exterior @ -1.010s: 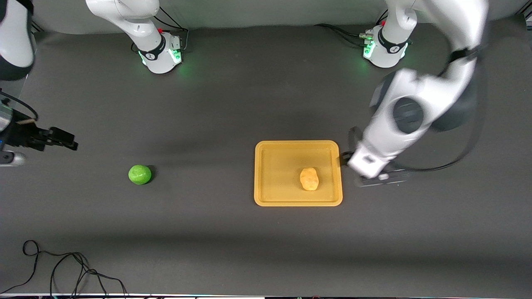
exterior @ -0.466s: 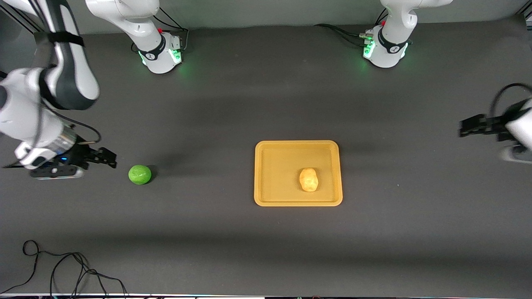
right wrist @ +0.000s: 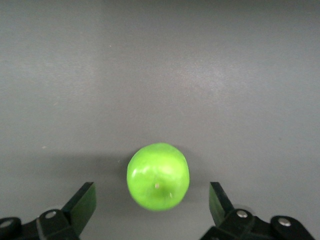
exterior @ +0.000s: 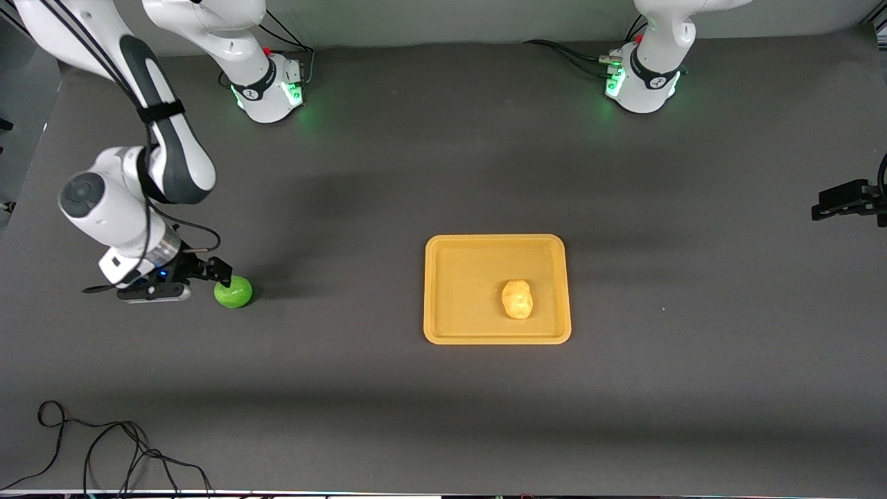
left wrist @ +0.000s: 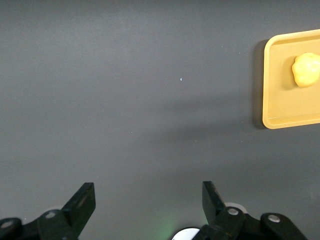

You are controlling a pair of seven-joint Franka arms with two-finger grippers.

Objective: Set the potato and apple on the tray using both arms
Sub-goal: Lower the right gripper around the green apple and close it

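Right gripper (exterior: 223, 271) has swung in over the green apple (exterior: 233, 292), fingers spread, nothing held yet. Left gripper (exterior: 824, 205) has pulled back to its table end, also spread and empty. Potato (exterior: 517, 299) sits on the yellow tray (exterior: 457, 277); the apple grab looks next.

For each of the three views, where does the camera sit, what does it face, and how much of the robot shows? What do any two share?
Front view: high across the table, facing both bases; shows the right hand at the apple, the left hand at the table's edge, and the tray holding the potato.
Left wrist view: on the left wrist, looking down at bare table; open fingers show.
Right wrist view: on the right wrist, above the apple; open fingers show.
Shared: front and left wrist show tray and potato; front and right wrist show the apple.
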